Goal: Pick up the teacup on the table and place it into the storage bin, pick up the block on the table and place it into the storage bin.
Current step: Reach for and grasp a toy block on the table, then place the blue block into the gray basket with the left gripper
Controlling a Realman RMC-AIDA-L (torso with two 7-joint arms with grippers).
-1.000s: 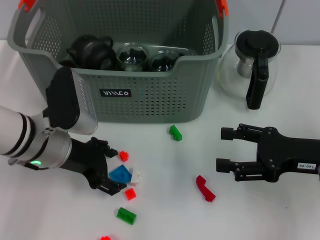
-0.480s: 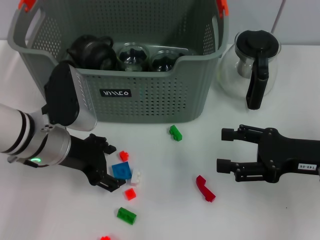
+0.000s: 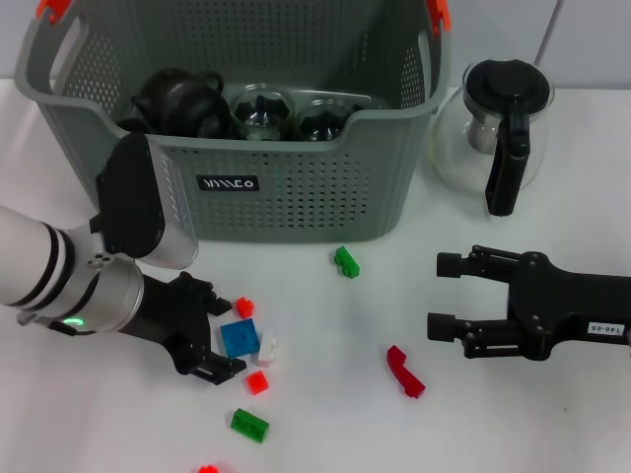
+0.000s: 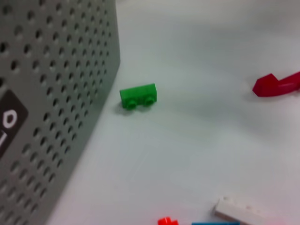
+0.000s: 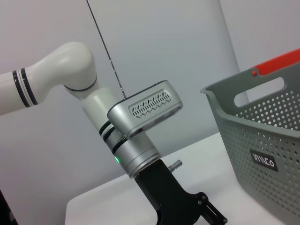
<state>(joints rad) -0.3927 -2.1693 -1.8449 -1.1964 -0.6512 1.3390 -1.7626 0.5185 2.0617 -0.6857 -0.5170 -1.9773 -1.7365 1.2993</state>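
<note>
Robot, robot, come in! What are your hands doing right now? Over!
Left gripper open, low over blue block. Right gripper open, parked by glass pot. Storage bin behind, teaware already inside. Nothing in the way.

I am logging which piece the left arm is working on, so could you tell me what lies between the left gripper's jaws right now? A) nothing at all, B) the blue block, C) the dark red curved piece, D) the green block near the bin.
B: in the head view the left gripper has its open jaws either side of the blue block, not closed on it.
</note>
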